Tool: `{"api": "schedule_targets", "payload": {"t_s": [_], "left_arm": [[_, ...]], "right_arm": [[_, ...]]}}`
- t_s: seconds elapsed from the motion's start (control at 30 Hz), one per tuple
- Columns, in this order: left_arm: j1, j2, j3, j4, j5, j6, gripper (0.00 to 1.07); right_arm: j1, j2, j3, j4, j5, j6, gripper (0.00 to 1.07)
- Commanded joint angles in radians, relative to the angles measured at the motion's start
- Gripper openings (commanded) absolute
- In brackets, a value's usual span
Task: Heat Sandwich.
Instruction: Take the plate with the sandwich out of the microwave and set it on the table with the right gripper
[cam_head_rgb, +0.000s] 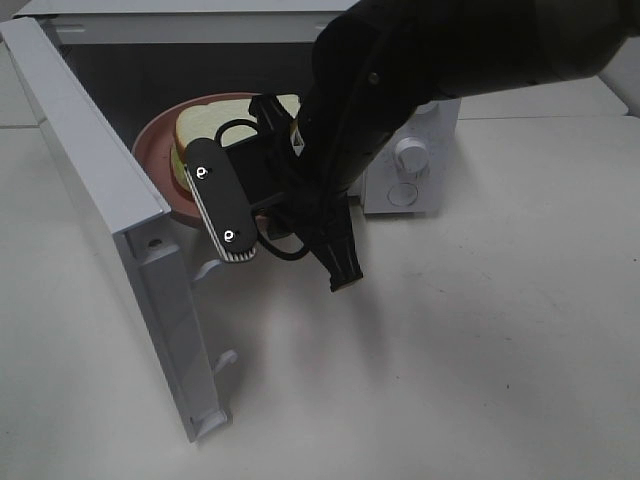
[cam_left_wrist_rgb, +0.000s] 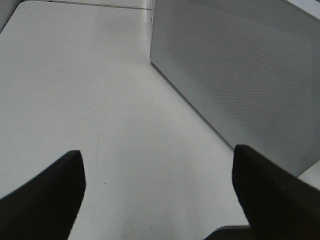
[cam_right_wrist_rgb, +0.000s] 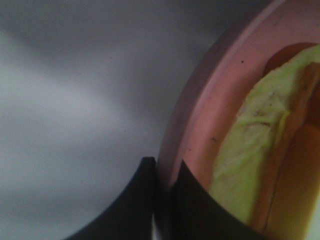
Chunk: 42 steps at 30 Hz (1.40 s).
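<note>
Reaching into the open microwave (cam_head_rgb: 420, 160), the right arm carries its right pincer (cam_right_wrist_rgb: 162, 172) down to the rim of the pink plate (cam_right_wrist_rgb: 200, 105); in the right wrist view its two dark fingers (cam_right_wrist_rgb: 137, 200) are nearly together with the plate's edge pinched between them, one finger outside the rim and one inside; the sandwich (cam_right_wrist_rgb: 250, 155) lies on that plate, its pale yellow-green filling and orange-brown crust just beside the inner finger, though whether they touch cannot be told. From the high camera the plate (cam_head_rgb: 160, 170) sits at the mouth of the microwave's dark chamber, partly over the threshold; the sandwich (cam_head_rgb: 205, 130) shows white bread on top, and the black arm covers its right part; the microwave door (cam_head_rgb: 110, 200) stands swung wide to the left, resting over the white table (cam_head_rgb: 450, 350); two knobs sit on the control panel (cam_head_rgb: 408, 170) at the right. The left pincer (cam_left_wrist_rgb: 157, 195) is spread wide with nothing between its fingers (cam_left_wrist_rgb: 50, 195), hanging over bare table near a grey perforated side panel (cam_left_wrist_rgb: 240, 75).
</note>
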Motion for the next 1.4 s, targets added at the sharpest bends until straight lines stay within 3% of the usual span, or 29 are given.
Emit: {"api": "schedule_targets", "payload": {"t_s": [0.03,0.77,1.17,1.4], "left_arm": [[0.001,-0.007,0.003,-0.005,-0.014,0.000,0.76],[0.001,-0.007,0.003,-0.005,-0.014,0.000,0.76],[0.001,-0.007,0.003,-0.005,-0.014,0.000,0.76],[0.001,-0.007,0.003,-0.005,-0.014,0.000,0.76]], "right_arm": [[0.002,-0.043,0.030,-0.018,-0.029,0.012,0.00],[0.002,-0.288,0.327,-0.071,-0.029,0.072,0.00],[0.081,-0.422,0.461,-0.093,-0.028,0.124,0.00],[0.083,-0.487,0.524,-0.093,-0.011,0.129,0.00]]}}
